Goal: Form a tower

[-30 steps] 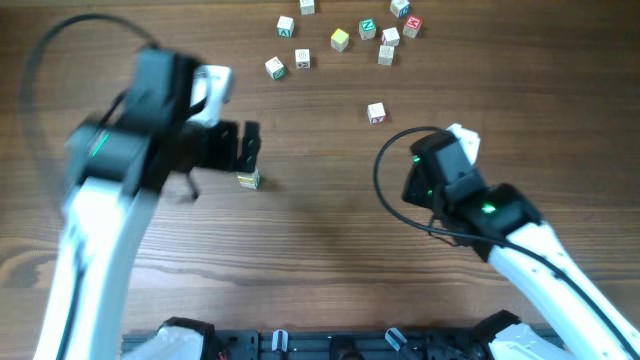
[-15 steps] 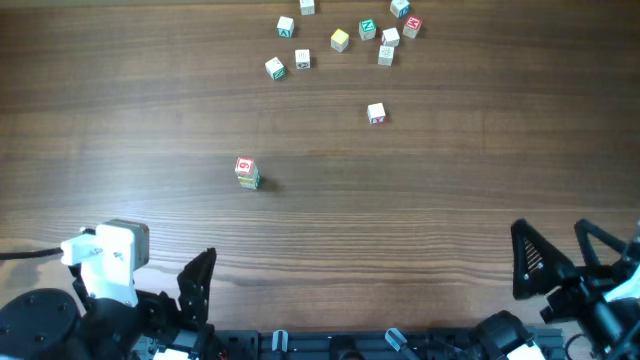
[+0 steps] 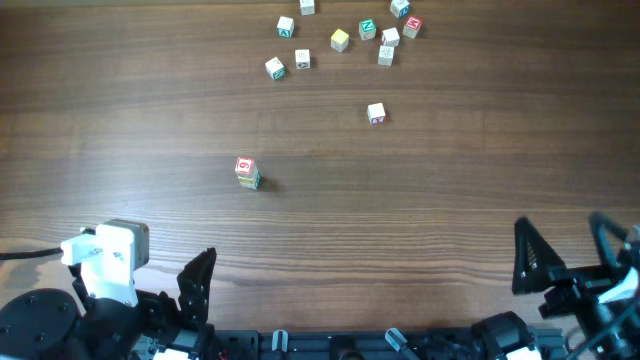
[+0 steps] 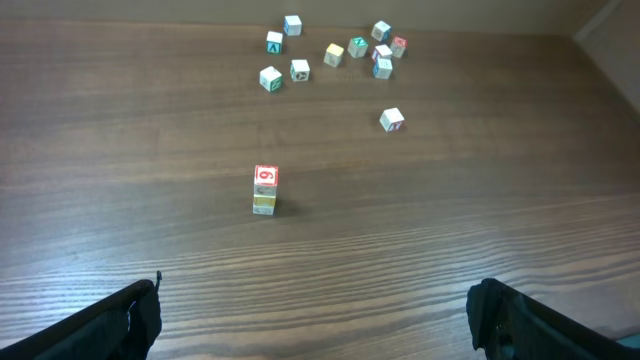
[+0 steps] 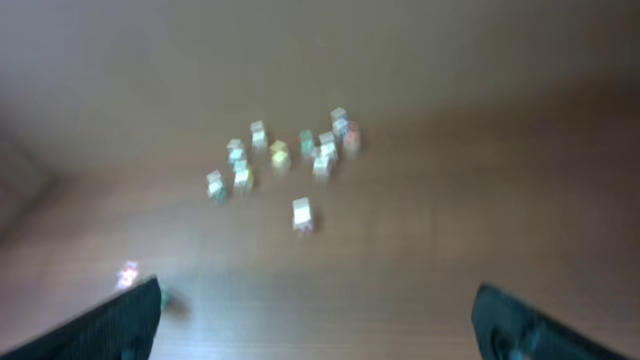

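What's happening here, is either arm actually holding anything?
No, nothing is being handled. The left gripper and right gripper both sit at the near edge of the table, jaws open and empty. The tower, a short stack with a red-bordered top face, stands on its own left of centre. One single cube lies apart from it, and the other loose cubes are scattered at the far side.
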Robot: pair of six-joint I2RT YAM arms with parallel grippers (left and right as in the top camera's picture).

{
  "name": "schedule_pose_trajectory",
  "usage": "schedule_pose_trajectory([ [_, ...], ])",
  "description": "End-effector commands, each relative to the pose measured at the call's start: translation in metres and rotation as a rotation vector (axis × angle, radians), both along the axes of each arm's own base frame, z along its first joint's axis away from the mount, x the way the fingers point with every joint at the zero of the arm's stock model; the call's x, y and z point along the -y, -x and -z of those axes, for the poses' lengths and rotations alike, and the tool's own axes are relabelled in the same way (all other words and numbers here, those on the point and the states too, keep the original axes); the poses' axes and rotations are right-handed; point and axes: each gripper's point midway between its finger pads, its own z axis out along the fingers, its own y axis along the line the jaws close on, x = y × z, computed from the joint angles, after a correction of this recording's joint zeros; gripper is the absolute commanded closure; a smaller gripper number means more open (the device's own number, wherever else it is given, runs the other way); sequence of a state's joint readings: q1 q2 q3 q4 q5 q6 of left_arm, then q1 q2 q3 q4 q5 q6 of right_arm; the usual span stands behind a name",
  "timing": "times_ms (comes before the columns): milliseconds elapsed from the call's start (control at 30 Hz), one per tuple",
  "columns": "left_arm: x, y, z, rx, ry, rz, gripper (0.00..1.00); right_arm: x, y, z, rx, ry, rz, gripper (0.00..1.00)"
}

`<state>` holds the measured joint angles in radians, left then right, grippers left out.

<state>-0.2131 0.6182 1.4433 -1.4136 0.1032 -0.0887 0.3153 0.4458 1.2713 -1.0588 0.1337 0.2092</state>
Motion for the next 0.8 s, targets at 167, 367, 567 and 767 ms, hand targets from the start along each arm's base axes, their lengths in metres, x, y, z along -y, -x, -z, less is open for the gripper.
schedule_pose_trajectory([
  [167,0.001,-0.001,0.002,-0.012,0.008,-0.003,0.0,-0.05,-0.001,-0.002,0.594,0.146,-0.259,0.0],
  [367,0.001,-0.001,0.002,-0.012,0.008,-0.003,0.0,-0.052,-0.036,0.05,0.614,0.068,-0.251,0.0],
  [567,0.001,-0.001,0.002,-0.012,0.008,-0.003,0.0,-0.036,-0.077,0.132,0.444,0.076,-0.171,0.0],
  [767,0.001,-0.001,0.002,-0.012,0.008,-0.003,0.0,-0.023,-0.097,0.186,0.367,0.004,-0.092,0.0],
])
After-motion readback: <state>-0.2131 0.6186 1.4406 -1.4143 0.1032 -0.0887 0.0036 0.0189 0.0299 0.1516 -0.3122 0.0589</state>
